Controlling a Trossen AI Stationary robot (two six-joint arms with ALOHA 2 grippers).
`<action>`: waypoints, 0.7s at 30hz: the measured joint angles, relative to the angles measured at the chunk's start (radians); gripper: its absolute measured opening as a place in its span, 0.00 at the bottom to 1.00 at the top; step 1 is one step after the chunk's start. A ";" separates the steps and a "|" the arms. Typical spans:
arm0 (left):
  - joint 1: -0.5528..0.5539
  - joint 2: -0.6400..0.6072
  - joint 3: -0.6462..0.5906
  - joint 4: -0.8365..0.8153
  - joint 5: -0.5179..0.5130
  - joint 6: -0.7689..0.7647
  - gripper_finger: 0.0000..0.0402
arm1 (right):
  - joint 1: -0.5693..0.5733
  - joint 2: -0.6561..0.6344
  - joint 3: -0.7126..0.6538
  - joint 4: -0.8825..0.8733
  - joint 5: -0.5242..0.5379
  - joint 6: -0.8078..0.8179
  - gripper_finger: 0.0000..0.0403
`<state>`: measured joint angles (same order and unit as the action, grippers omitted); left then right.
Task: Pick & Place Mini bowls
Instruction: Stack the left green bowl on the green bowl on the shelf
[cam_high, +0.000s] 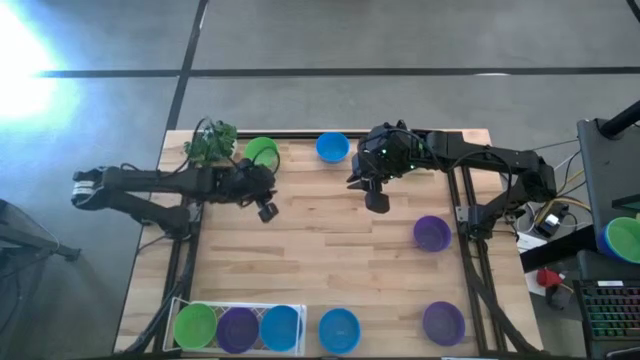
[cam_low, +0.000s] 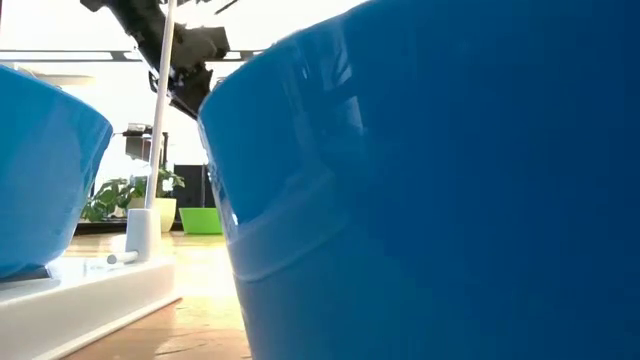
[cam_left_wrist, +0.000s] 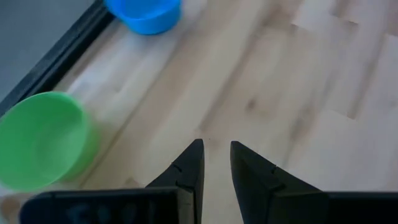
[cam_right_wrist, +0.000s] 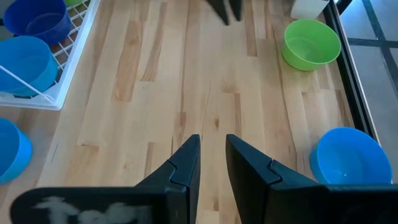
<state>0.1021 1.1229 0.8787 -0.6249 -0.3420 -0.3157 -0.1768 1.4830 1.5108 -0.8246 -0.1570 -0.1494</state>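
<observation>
Seen from table height, a huge blue bowl (cam_low: 430, 190) right against the lens hides most of the bench, and another blue bowl (cam_low: 40, 170) is cut off at nine o'clock; only a distant green bowl (cam_low: 202, 220) and a leafy plant (cam_low: 120, 198) peek between them. From above, far more shows: on the wooden bench (cam_high: 330, 260), the left claw (cam_high: 266, 211) hovers just beside a green bowl (cam_high: 262, 152) near eleven o'clock, and the right claw (cam_high: 376, 201) sits near a blue bowl (cam_high: 332, 147) at twelve. Both claws are empty, fingers slightly parted, gripping nothing. Purple bowls (cam_high: 432, 233) lie toward three and five o'clock. At seven o'clock, a white mesh tray (cam_high: 240, 309) holds green, purple and blue bowls, with another blue bowl (cam_high: 339, 330) beside it. The tray's wire wall (cam_right_wrist: 65, 59) shows clearly only in the right wrist view.
</observation>
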 joint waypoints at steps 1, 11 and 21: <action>0.025 0.000 0.000 0.000 0.000 0.002 0.18 | 0.000 0.000 0.000 0.000 0.000 0.000 0.19; 0.347 0.036 0.000 0.000 0.108 0.025 0.18 | 0.000 0.000 0.000 0.000 0.000 0.000 0.19; 0.503 0.190 0.000 0.070 0.143 0.077 0.18 | 0.000 0.000 0.000 0.000 0.000 -0.015 0.19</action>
<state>0.6049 1.3132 0.8783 -0.5546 -0.1993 -0.2389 -0.1768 1.4830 1.5105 -0.8242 -0.1570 -0.1642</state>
